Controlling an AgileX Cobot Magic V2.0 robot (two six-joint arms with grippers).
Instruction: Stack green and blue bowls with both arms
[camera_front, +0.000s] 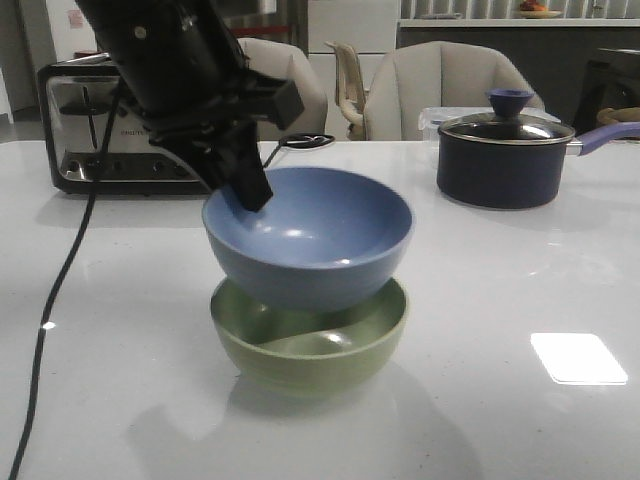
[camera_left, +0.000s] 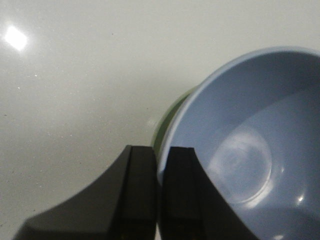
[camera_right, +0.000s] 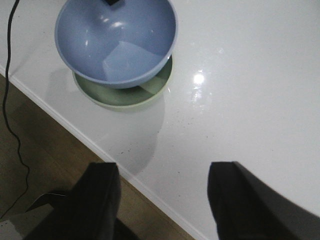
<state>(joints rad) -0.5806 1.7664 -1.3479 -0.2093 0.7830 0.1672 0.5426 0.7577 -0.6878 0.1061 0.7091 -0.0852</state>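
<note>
My left claw (camera_front: 250, 190) pinches the blue bowl (camera_front: 310, 238) by its rim, tilted just over the green bowl (camera_front: 310, 345). My right claw (camera_right: 162, 200) hangs spread, well apart from that green bowl.

Bowls being stacked mid-table, one held at its rim.
The blue bowl (camera_front: 308, 235) is just over the green bowl (camera_front: 310, 345), its rim between the left gripper (camera_left: 160, 192) fingers; a saucepan (camera_front: 505, 155) stands well behind, a toaster (camera_front: 100, 140) to its left.

I find only one bit of writing: a small printed word on the front of the toaster (camera_front: 110, 130), at about ten o'clock from me, too blurred to read. Nothing else carries legible text.
</note>
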